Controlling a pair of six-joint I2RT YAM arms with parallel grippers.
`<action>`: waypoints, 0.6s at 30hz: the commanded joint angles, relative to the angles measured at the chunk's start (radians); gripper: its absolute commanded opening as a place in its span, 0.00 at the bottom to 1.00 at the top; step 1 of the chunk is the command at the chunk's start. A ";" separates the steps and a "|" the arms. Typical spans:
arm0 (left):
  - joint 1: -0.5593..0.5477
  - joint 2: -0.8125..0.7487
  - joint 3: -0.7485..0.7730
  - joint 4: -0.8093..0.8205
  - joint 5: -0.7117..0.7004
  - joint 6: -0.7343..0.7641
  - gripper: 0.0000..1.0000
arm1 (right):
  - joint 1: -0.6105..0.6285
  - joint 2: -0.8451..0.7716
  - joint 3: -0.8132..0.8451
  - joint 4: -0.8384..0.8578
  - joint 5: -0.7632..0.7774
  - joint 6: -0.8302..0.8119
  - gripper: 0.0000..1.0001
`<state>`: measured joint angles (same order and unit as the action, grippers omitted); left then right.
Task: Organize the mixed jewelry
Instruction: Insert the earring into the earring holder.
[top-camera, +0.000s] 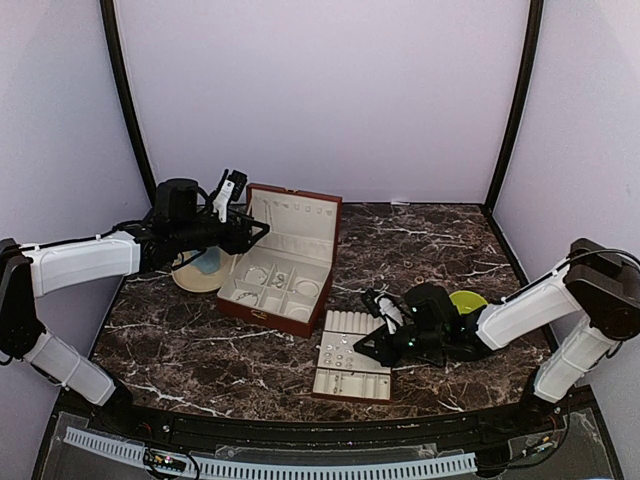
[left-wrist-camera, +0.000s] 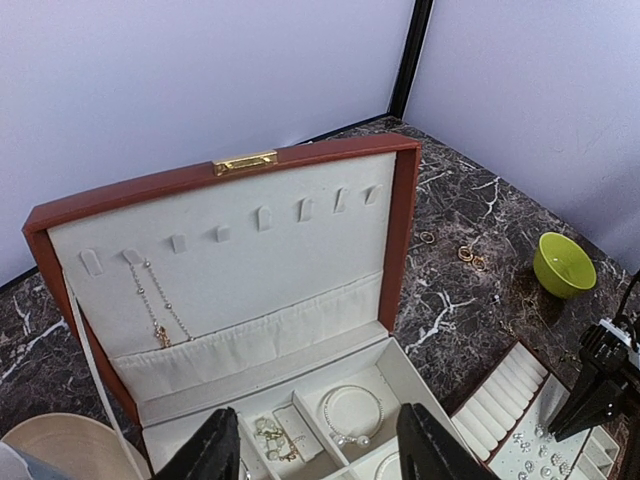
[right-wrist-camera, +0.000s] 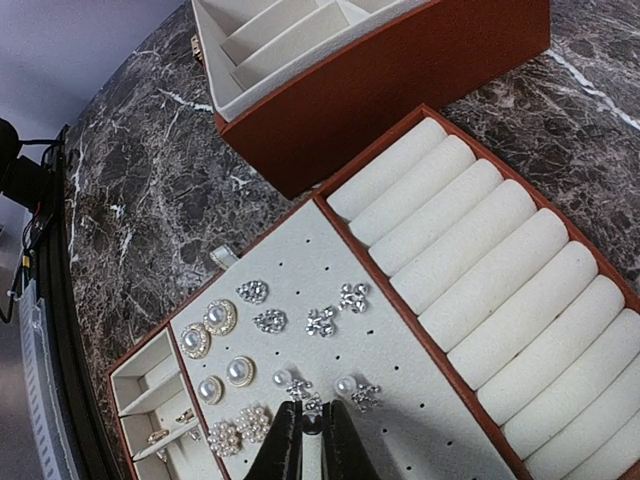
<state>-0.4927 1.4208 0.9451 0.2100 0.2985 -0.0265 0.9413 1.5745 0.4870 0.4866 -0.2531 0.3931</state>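
The mixed jewelry is spread about. A beaded bracelet (left-wrist-camera: 352, 413) and a small gold cluster (left-wrist-camera: 268, 437) lie in compartments of the reddish-brown box (left-wrist-camera: 402, 230). A thin chain (left-wrist-camera: 155, 305) hangs inside its lid. Pearl and crystal studs (right-wrist-camera: 255, 320) sit on the cream tray's pierced panel (right-wrist-camera: 420, 400). My left gripper (left-wrist-camera: 318, 422) hovers open over the box (top-camera: 298, 318), with nothing between its fingers. My right gripper (right-wrist-camera: 312, 412) is low over the tray (top-camera: 350, 387), shut on a tiny crystal stud next to two pearl studs (right-wrist-camera: 345, 385). Small rings (left-wrist-camera: 466, 255) lie loose on the marble.
A lime-green bowl (top-camera: 466, 300) stands behind my right arm. A beige dish (top-camera: 200, 270) with something pale blue in it sits left of the box, under my left arm. Padded ring rolls (right-wrist-camera: 480, 260) fill the tray's far third. White walls enclose the table.
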 joint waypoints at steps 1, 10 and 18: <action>0.006 -0.029 -0.015 0.024 0.015 0.010 0.57 | 0.019 -0.031 -0.024 -0.020 0.035 -0.005 0.07; 0.005 -0.032 -0.019 0.028 0.018 0.007 0.57 | 0.028 -0.064 -0.037 -0.011 0.080 -0.004 0.06; 0.005 -0.032 -0.020 0.031 0.018 0.007 0.57 | 0.028 -0.070 -0.030 0.013 0.080 -0.011 0.06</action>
<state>-0.4927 1.4208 0.9413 0.2123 0.2996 -0.0265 0.9615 1.5276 0.4587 0.4698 -0.1894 0.3931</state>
